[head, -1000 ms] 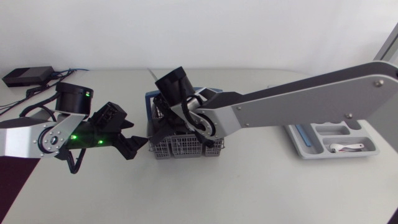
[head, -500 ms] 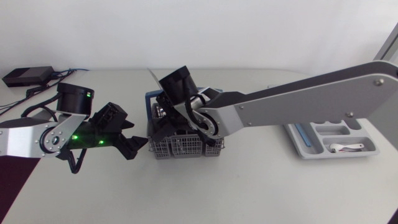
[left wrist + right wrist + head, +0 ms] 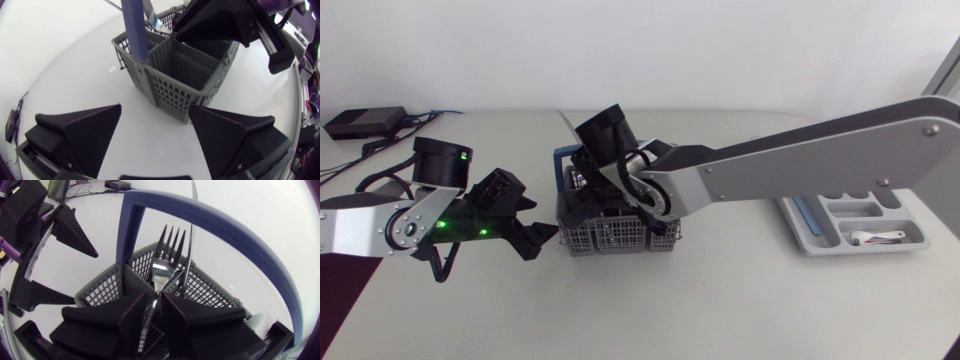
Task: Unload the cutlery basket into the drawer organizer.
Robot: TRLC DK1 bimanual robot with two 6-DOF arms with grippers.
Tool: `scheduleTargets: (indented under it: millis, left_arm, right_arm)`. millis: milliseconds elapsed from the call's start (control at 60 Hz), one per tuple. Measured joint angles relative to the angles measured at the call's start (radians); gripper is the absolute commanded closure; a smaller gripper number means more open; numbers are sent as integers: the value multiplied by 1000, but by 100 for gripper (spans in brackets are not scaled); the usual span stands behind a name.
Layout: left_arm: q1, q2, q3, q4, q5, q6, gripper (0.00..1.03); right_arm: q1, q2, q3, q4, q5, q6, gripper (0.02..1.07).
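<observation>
Right end effector (image 3: 154, 311) clamped on a fork (image 3: 165, 255) standing in the cutlery basket (image 3: 610, 240). A knife (image 3: 190, 240) also stands inside. Left end effector (image 3: 155, 110) spread apart beside the basket. The drawer organizer (image 3: 855, 212), well apart, holds one white utensil (image 3: 878, 238). Unloading judged at an early stage.

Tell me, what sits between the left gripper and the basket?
Nothing: only bare table separates the open left gripper from the basket, as the left wrist view shows.
</observation>
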Motion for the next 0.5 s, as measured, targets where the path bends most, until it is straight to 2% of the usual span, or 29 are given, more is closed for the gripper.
scheduleTargets:
  millis: [383,450,500]
  left_arm:
    - [0,2,-3,11,4,0,10]
    - [0,3,-3,11,7,0,10]
    - [0,4,-3,11,7,0,10]
  right_arm:
    - [-26,0,13,-19,-60,23,97]
    - [-31,0,13,-27,-67,25,96]
    - [-32,-2,13,-30,-67,26,92]
